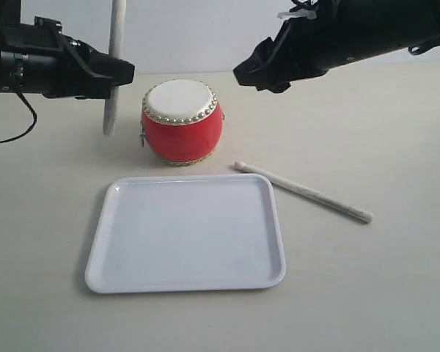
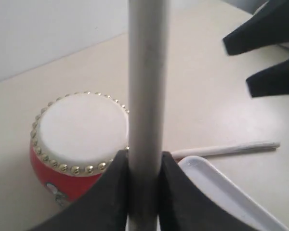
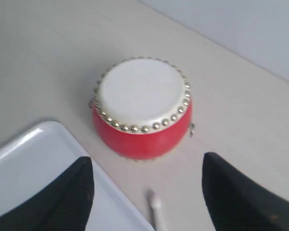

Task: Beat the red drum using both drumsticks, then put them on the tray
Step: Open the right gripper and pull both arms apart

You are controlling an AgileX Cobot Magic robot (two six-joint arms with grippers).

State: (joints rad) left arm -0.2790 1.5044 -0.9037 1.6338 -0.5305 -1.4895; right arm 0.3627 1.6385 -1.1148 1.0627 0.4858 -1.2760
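The red drum stands behind the white tray. My left gripper hovers left of the drum, shut on one drumstick that stands upright. The other drumstick lies flat on the table right of the tray, its tip near the tray's back right corner. My right gripper hangs above, to the right of the drum, open with nothing between its fingers.
The pale table stretches bare to the right of the lying stick and in front of the tray. A black cable trails from the left arm at the left edge.
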